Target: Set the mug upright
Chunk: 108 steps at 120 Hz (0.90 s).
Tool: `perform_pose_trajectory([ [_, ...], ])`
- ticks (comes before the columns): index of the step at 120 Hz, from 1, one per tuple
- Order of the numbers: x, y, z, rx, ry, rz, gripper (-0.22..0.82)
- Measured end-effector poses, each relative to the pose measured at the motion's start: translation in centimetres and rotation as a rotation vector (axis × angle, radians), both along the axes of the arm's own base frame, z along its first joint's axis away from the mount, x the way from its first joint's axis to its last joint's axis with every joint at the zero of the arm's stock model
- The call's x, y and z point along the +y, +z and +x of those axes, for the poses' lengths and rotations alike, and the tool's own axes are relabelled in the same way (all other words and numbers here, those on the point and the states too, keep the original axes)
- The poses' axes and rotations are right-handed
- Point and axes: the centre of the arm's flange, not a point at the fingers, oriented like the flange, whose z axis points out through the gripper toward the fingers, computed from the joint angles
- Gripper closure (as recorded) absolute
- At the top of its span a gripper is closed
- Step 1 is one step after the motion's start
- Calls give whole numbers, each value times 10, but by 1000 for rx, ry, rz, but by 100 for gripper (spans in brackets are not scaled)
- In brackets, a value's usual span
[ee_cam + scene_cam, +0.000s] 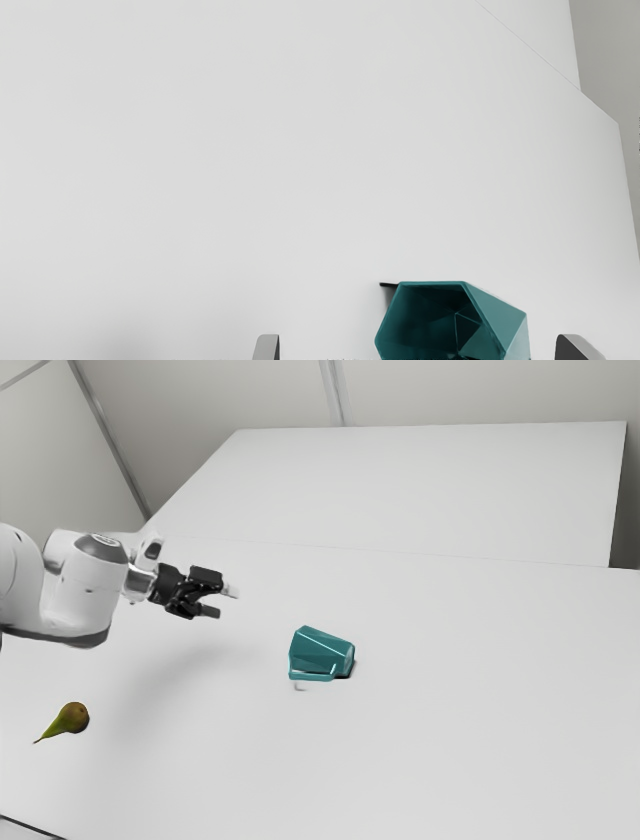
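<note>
The mug point(322, 650) lay on its side just below the exterior view's centre; its long axis ran left to right, mouth facing left; the gripper point(225, 602) stood open, fingers apart.

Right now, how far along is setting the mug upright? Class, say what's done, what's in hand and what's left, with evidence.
Done: nothing visible yet; the mug lies on its side, its mouth turned toward the fingers. In hand: probably the approach; the fingers are open and hold nothing, short of the mug toward the exterior view's left. Left: likely gripping it, turning it base down and releasing it.
</note>
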Motion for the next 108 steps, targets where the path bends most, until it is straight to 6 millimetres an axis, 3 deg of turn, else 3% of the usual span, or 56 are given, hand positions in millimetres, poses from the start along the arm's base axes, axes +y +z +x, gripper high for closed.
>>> perform_pose_trajectory([
  [17, -13, -19, 1, -70, -68, 21, 0],
  [52, -78, -31, 16, -219, -205, 64, 0],
  [83, -102, -48, -6, -263, -251, 84, 0],
  [108, -123, -51, -8, -303, -294, 105, 0],
])
